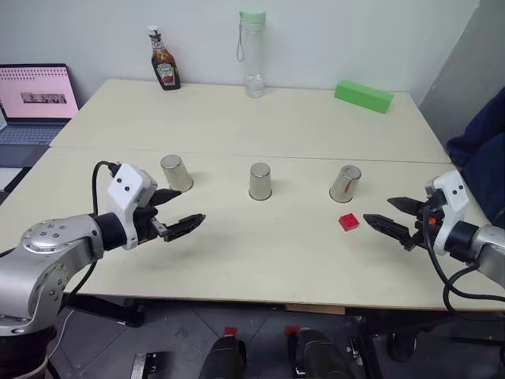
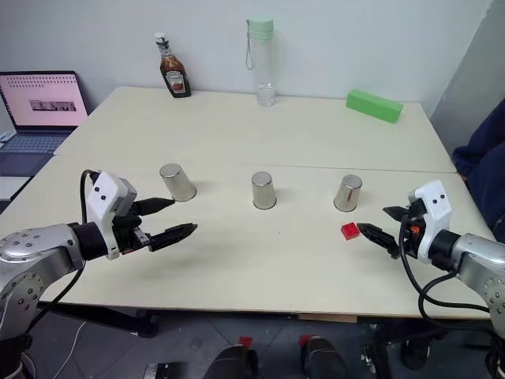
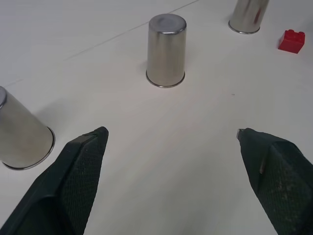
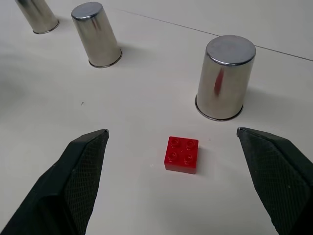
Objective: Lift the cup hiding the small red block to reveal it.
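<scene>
Three alike silvery cups stand upside down in a row on the table: a left cup (image 1: 176,172), a middle cup (image 1: 260,181) and a right cup (image 1: 345,183). The small red block (image 1: 348,222) lies uncovered on the table just in front of the right cup (image 4: 225,78). My right gripper (image 1: 379,212) hovers open just right of the red block (image 4: 182,154), which sits between and beyond its fingers. Near the left cup (image 3: 22,129), my left gripper (image 1: 189,205) is open and empty, pointing toward the middle cup (image 3: 166,51).
Along the table's far edge stand a ketchup bottle (image 1: 164,67), a clear water bottle with a green lid (image 1: 252,55) and a long green block (image 1: 363,95). A laptop (image 1: 35,103) sits off to the left. Dark blue fabric (image 1: 481,150) is at the right edge.
</scene>
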Available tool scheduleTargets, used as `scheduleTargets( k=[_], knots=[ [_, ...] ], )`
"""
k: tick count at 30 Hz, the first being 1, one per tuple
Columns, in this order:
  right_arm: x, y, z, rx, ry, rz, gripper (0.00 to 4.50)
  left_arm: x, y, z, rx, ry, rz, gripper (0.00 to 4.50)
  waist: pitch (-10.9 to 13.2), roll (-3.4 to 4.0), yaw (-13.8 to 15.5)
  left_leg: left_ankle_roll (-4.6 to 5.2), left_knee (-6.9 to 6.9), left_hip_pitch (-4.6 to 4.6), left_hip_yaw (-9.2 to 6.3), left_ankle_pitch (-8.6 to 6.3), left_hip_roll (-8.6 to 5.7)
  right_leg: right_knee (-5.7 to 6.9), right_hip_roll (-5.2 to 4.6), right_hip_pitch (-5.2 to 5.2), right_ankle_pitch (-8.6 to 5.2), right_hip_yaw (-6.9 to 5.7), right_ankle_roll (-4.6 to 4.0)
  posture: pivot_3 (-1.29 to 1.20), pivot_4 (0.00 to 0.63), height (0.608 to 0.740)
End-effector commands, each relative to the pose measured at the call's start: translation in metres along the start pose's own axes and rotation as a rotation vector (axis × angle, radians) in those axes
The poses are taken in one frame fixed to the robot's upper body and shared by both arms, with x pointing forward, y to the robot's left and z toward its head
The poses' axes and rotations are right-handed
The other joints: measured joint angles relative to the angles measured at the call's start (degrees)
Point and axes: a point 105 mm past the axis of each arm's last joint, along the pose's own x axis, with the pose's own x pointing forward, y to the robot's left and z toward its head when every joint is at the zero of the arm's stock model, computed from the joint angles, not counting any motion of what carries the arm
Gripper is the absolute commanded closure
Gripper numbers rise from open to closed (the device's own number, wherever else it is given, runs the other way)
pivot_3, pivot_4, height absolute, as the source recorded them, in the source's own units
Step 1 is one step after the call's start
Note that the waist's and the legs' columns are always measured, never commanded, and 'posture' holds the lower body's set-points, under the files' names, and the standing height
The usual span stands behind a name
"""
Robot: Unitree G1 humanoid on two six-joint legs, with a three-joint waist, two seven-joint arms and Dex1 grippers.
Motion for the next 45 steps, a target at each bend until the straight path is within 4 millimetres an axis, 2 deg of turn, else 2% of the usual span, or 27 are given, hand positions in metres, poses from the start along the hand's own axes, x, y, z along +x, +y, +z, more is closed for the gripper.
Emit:
scheduleTargets(
  k=[1, 18, 45],
  knots=[
    [-0.0062, 0.0023, 0.0083, -0.026, -0.030, -0.004, 0.04, -0.0023, 0.0019, 0.0100, 0.041, -0.024, -0.001, 0.00, 0.00, 0.00, 0.00, 0.00, 0.00, 0.00, 0.00, 0.00, 0.00, 0.00, 0.00, 0.00, 0.00, 0.00, 0.00, 0.00, 0.150, 0.740],
    [-0.0089, 0.0051, 0.0054, -0.011, -0.036, -0.023, 0.04, 0.0037, -0.0008, 0.0112, 0.045, -0.020, -0.047, 0.00, 0.00, 0.00, 0.00, 0.00, 0.01, 0.00, 0.00, 0.00, 0.00, 0.01, 0.00, 0.00, 0.00, 0.00, 0.01, 0.00, 0.150, 0.740],
    [-0.0085, 0.0060, 0.0069, -0.007, -0.043, -0.023, 0.04, 0.0022, 0.0007, 0.0117, 0.052, -0.013, -0.053, 0.00, 0.00, 0.00, 0.00, 0.00, 0.00, 0.00, 0.00, 0.00, 0.00, 0.01, 0.00, 0.00, 0.00, 0.00, 0.01, 0.00, 0.150, 0.740]
  ],
)
